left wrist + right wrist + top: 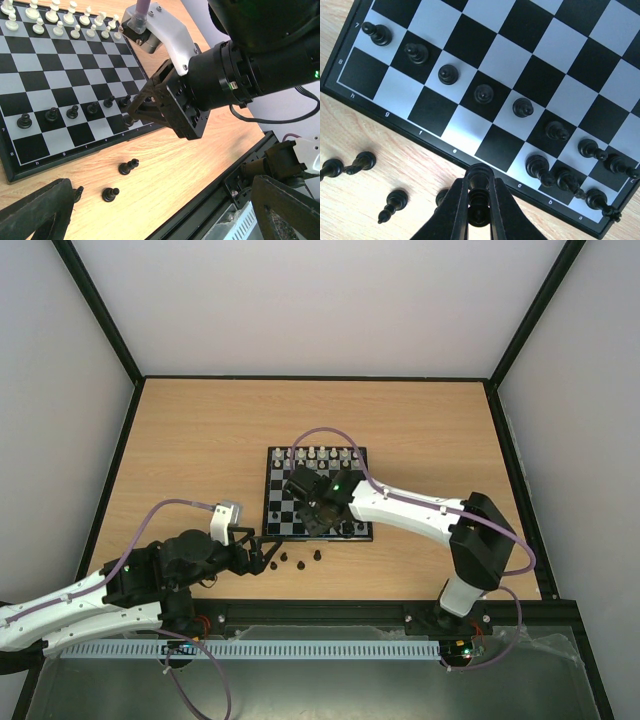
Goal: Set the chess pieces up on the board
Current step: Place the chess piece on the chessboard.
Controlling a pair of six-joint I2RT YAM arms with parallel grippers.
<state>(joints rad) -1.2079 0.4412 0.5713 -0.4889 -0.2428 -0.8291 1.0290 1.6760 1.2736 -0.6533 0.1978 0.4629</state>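
The board [285, 512] lies mid-table; a row of dark pawns [448, 74] stands on its second near rank, and three dark pieces [538, 165] stand at the near right corner. My right gripper [480, 181] is shut on one dark chess piece [480, 176], hanging just over the board's near border [445, 145]. Several loose dark pieces [394, 202] lie on the wood in front of the board. My left gripper [165, 220] hangs wide open low over the table beside them, with two loose pieces [128, 166] between its fingers [40, 212] and touched by neither.
White pieces [55, 20] fill the board's far two ranks. The right arm's wrist [235, 80] reaches over the board's near right corner, close to my left gripper. A black rail [330, 612] runs along the table's near edge.
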